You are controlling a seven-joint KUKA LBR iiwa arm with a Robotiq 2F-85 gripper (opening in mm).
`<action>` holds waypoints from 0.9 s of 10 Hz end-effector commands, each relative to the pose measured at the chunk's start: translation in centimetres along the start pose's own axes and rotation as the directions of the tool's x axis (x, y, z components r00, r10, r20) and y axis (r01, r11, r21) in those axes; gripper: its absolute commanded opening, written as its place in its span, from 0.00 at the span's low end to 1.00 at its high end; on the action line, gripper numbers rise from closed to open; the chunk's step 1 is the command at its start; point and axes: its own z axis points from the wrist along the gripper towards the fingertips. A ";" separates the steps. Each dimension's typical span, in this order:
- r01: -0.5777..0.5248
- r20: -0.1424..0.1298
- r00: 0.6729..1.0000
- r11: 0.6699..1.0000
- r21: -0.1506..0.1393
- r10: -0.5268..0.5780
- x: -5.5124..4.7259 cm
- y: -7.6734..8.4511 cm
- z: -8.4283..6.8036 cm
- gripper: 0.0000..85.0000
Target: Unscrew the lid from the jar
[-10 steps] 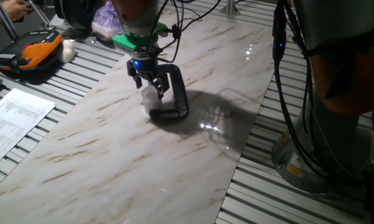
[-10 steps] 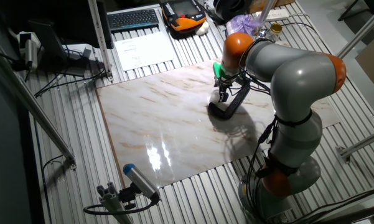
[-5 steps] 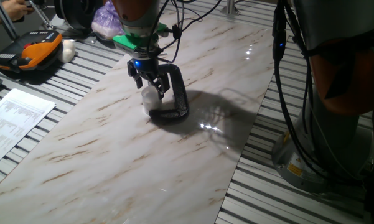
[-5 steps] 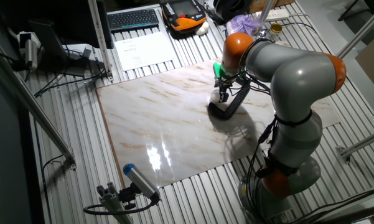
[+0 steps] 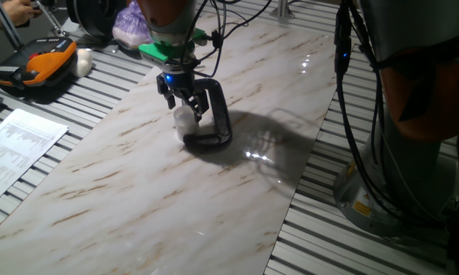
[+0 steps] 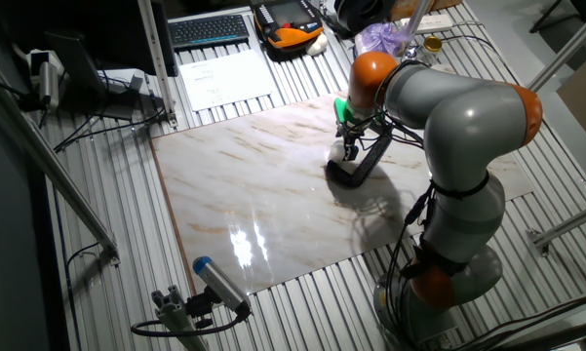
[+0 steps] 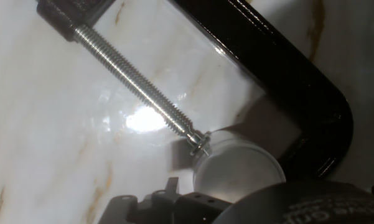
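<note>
Gripper (image 5: 185, 107) fingers hang open above the lid (image 7: 236, 171). Upright on the marble table (image 5: 137, 191), the jar (image 5: 185, 127) stands pinched between the black C-clamp's (image 5: 214, 122) screw (image 7: 134, 84) and frame.

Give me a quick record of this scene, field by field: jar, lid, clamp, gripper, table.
jar: tiny and clear, held in the clamp, screw tip against its side
lid: whitish cap, on the jar
clamp: black C-clamp, lying on the table
gripper: right above the jar; open
table: marble-look top
</note>
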 end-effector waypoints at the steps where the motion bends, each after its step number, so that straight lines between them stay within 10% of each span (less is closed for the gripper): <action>1: 0.000 -0.002 1.000 1.000 -0.002 0.000 0.0 0.0 0.0 0.80; 9: 0.008 0.007 1.000 1.000 0.006 -0.008 0.0 0.1 0.0 0.80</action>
